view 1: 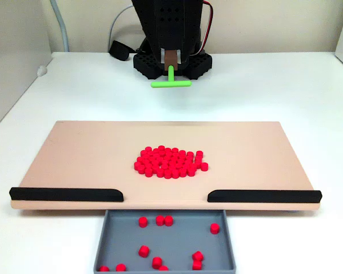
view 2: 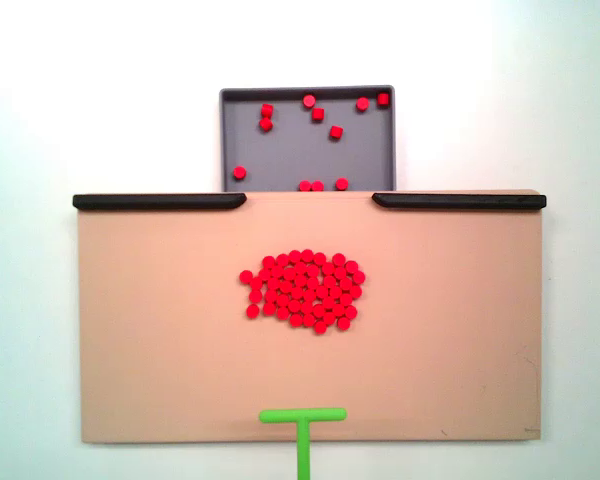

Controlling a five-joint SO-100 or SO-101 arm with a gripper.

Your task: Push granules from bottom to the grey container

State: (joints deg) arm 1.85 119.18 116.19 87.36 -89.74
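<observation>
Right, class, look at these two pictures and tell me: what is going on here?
A robot arm holds a green T-shaped stick in its gripper, back near its base, short of the red granules. Most granules sit in one tight cluster in the middle of the tan board. About a dozen already lie in the grey container, which sits below the gap between the two black strips. The main pile has yet to be pushed in.

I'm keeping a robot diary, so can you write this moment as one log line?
stage: pre-push | green T-stick: at board's edge, apart from pile | granules: clustered mid-board, some already in grey container | gripper: holding stick
</observation>
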